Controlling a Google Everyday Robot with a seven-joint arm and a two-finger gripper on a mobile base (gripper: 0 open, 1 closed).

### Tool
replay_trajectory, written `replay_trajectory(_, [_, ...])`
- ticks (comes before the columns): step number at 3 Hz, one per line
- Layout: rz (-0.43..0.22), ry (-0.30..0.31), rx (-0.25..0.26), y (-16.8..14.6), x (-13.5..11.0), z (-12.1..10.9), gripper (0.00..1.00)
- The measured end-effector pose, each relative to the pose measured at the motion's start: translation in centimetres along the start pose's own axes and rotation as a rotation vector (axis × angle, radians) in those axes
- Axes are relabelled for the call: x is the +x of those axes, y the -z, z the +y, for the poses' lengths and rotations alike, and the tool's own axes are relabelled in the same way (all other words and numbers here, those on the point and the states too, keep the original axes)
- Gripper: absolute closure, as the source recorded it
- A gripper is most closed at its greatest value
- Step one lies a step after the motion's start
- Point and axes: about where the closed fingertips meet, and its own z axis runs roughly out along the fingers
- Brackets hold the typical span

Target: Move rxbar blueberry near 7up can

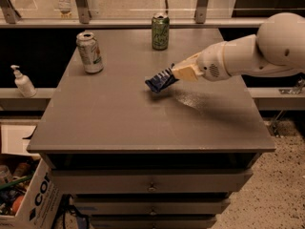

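The rxbar blueberry (160,80), a dark-blue wrapper with white lettering, is held in my gripper (174,74) just above the grey table top (143,118), near its middle. The gripper reaches in from the right on a white arm and is shut on the bar's right end. The 7up can (89,52), silvery-white with green markings, stands upright at the table's far left, well left of the bar. A dark-green can (160,31) stands at the far middle edge.
A white pump bottle (23,82) sits on a lower ledge to the left. A cardboard box (33,204) with clutter is on the floor at lower left. Drawers run below the table top. A railing stands behind the table.
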Motion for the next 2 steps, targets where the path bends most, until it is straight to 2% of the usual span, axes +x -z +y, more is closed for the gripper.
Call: replay_trajectory(2, [-0.085, -0.027, 0.030, -7.9, -3.9, -1.4, 1.00])
